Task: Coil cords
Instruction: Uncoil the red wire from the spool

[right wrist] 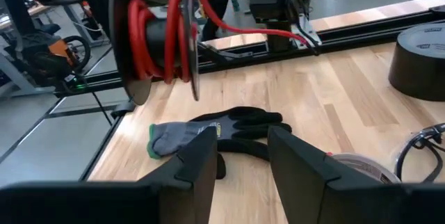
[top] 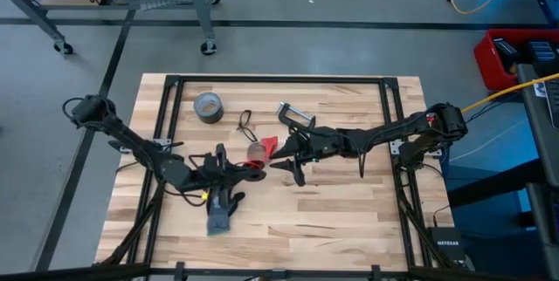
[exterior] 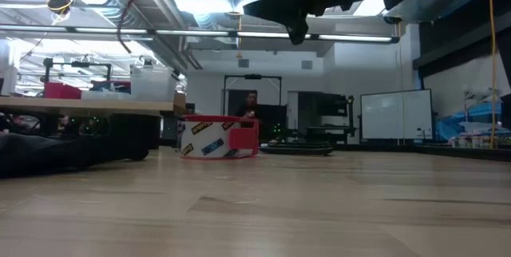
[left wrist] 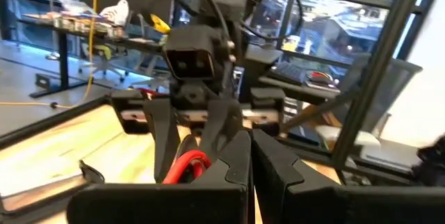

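The red cord is wound in several loops on a black spool at my left gripper, which is shut and points level above the table's middle. One red tail runs off the coil to a dark clip end. My right gripper faces the coil from the right, open and with nothing between its fingers. The black cord lies looped on the table near the far side. My left gripper has the red cord's spool at its shut fingers, which point level toward the table's right. The coil is lifted clear of the table, with its tail hanging slack. Where the fingers pinch the spool is hidden by the fingers themselves.
A grey and black glove lies flat below the left gripper. A grey duct-tape roll stands at the far left, a red-edged tape ring under the grippers, and a clamp at the far middle. A black frame edges the table.
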`<state>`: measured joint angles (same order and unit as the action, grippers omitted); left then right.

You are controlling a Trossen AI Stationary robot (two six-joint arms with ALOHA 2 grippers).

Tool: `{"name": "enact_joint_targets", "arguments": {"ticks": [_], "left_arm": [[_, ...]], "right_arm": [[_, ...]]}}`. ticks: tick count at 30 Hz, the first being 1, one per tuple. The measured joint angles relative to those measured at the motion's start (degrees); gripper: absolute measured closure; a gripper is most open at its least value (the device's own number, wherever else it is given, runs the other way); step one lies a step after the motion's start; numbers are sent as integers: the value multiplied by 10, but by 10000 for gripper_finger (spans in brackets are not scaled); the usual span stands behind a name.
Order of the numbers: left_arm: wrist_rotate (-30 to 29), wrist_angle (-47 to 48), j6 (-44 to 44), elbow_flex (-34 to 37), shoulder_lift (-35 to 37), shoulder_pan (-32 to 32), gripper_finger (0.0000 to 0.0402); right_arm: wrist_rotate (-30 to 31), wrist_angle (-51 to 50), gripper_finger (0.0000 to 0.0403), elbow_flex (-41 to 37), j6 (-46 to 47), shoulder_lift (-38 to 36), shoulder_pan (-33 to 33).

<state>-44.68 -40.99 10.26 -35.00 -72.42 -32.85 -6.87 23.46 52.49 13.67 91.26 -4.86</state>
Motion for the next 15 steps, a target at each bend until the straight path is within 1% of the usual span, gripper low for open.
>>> {"name": "enact_joint_targets", "arguments": {"ticks": [2,5,9,15], "left_arm": [[2,0,4,7,0,-11,401],[22,-1,18,15,0,-20,401],[45,-3,25,17,0,-19,401],[55,-6,20,17,0,-8,401]], "right_arm": [[-25,0,270,0,0,0,0],[-51,9,270,0,-3,0,0],[-85,49,270,0,-7,0,-1],[-93,73,270,0,-19,0,-1]]}}
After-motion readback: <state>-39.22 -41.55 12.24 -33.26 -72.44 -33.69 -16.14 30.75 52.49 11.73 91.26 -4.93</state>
